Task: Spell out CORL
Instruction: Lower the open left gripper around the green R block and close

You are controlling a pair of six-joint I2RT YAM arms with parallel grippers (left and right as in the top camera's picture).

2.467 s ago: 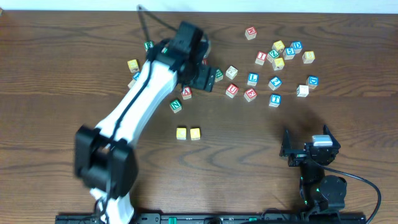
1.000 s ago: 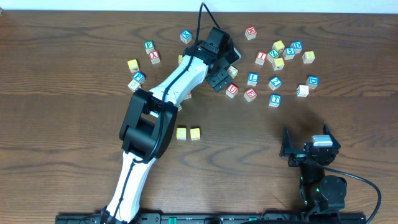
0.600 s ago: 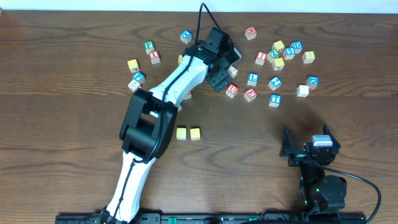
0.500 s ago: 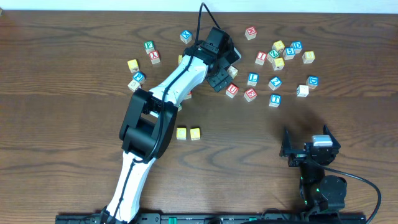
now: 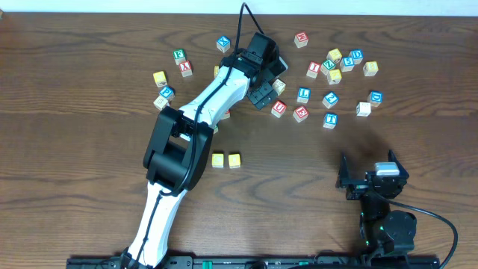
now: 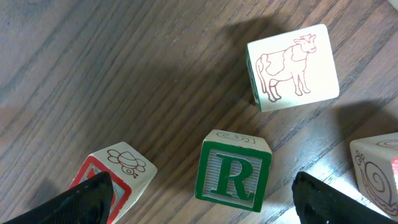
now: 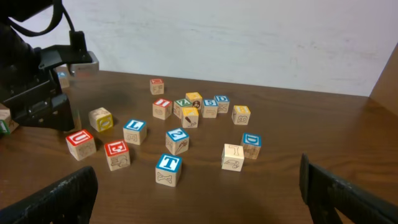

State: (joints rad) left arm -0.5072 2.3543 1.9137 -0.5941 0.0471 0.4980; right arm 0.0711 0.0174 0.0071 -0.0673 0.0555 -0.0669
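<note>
The left tool (image 5: 269, 84) hung with its jaws spread wide and nothing in them, straight above the R cube (image 6: 233, 171). The cube sat on the counter (image 6: 112, 74) in the gap between the two fingers, a little nearer one finger than the other and almost square to the line between them. A red-edged cube (image 6: 115, 174) lay just beside the other finger, and a cow cube (image 6: 292, 67) stood beyond the R, apart from it. A plain drop and close looked enough, with the red-edged cube the likely snag. The two yellow cubes (image 5: 225, 160) waited side by side well back from the tool, toward its arm's base. The right tool (image 5: 366, 174) sat far off, open and empty.
</note>
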